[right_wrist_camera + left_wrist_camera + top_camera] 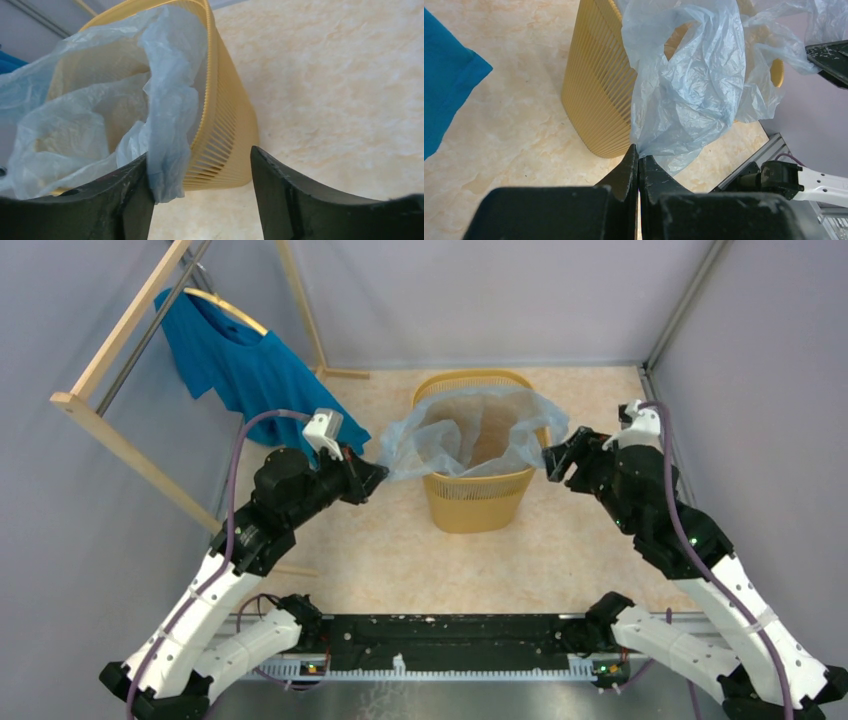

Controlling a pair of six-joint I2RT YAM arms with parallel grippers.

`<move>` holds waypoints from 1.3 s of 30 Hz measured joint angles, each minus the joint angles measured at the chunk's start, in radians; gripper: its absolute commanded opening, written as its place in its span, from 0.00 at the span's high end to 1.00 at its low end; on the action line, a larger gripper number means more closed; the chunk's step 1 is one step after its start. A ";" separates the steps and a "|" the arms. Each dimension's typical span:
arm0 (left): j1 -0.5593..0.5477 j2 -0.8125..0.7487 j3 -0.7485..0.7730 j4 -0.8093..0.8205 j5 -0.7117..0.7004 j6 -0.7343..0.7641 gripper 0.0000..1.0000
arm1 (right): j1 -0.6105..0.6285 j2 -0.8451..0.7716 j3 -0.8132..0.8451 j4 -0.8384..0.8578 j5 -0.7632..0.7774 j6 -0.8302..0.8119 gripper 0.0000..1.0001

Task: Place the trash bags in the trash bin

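Top external: trash bag [430, 440] spans trash bin [478, 505] mouth, long axis left-right. Left gripper [377, 473] jaws pinched shut on its left corner; right gripper [551, 458] jaws wide apart, right corner just beside one finger, ungripped.

The bin [475, 498] stood in the middle of the table [400, 555], nearer the far edge. The bag [470, 430] lay spread across its mouth and sagged inside, so the opening was veiled by film. The left gripper [375, 472], pinched tight on the bag's left corner, blocked that side. The right gripper [553, 462], jaws apart, crowded the right rim, film brushing one finger [135, 190]. Bare tabletop ran from the bin to the near edge between both arms. The far-left corner was barred by a blue shirt [245, 370] and a wooden rack [130, 452]. The far-right corner lay bare beside the wall.
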 measured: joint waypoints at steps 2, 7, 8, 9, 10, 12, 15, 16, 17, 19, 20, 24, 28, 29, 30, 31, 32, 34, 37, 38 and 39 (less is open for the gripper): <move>0.000 0.000 0.000 0.000 0.007 0.000 0.98 | 0.000 -0.008 -0.021 0.019 -0.011 0.072 0.27; 0.000 0.000 -0.003 0.001 0.022 0.000 0.99 | 0.000 -0.024 -0.055 0.051 -0.018 0.250 0.22; 0.000 0.000 -0.003 0.000 0.024 0.000 0.99 | 0.000 -0.024 -0.055 0.060 -0.020 0.278 0.21; 0.000 0.000 -0.004 0.001 0.027 0.000 0.99 | 0.000 -0.024 -0.055 0.069 -0.024 0.298 0.20; 0.000 0.000 -0.005 0.002 0.031 0.000 0.99 | 0.000 -0.024 -0.055 0.079 -0.029 0.311 0.19; 0.000 0.000 -0.006 0.002 0.035 0.000 0.99 | 0.000 -0.020 -0.051 0.091 -0.047 0.318 0.18; 0.000 -0.002 -0.010 0.005 0.041 -0.001 0.99 | 0.000 -0.003 -0.011 0.082 -0.076 0.317 0.17; 0.000 -0.002 -0.011 0.006 0.042 -0.001 0.99 | 0.000 0.003 0.005 0.085 -0.088 0.317 0.17; 0.000 -0.002 -0.011 0.008 0.043 0.000 0.99 | 0.000 0.004 0.015 0.094 -0.105 0.317 0.17; 0.000 -0.002 -0.011 0.014 0.046 -0.001 0.99 | 0.000 0.004 0.018 0.103 -0.134 0.319 0.18; 0.000 -0.001 -0.011 0.017 0.049 0.000 0.99 | 0.000 0.003 0.018 0.104 -0.140 0.319 0.23; 0.000 0.013 -0.011 0.024 0.060 -0.001 0.99 | 0.000 0.019 0.018 0.113 -0.121 0.308 0.35; 0.000 0.021 -0.011 0.023 0.060 -0.009 0.92 | 0.000 0.063 0.018 0.118 -0.056 0.281 0.81; 0.000 0.022 -0.011 0.023 0.060 -0.012 0.86 | 0.000 0.072 0.018 0.120 -0.047 0.267 0.90; 0.000 0.023 -0.011 0.023 0.060 -0.017 0.76 | 0.000 0.085 0.018 0.122 -0.039 0.261 0.98; 0.000 0.023 -0.011 0.023 0.060 -0.023 0.67 | 0.000 0.093 0.018 0.124 -0.033 0.253 1.00; 0.000 0.023 -0.011 0.023 0.060 -0.036 0.56 | 0.000 0.097 0.018 0.126 -0.031 0.243 1.00; 0.000 0.026 -0.011 0.023 0.064 -0.053 0.40 | 0.000 0.095 0.018 0.127 -0.032 0.228 1.00; 0.000 0.043 -0.011 0.030 0.087 -0.087 0.25 | 0.000 0.082 0.018 0.140 -0.047 0.209 1.00; 0.000 0.052 -0.011 0.036 0.096 -0.095 0.19 | 0.000 0.079 0.018 0.147 -0.055 0.203 1.00; 0.000 0.062 -0.011 0.043 0.104 -0.103 0.15 | 0.000 0.075 0.018 0.154 -0.068 0.196 1.00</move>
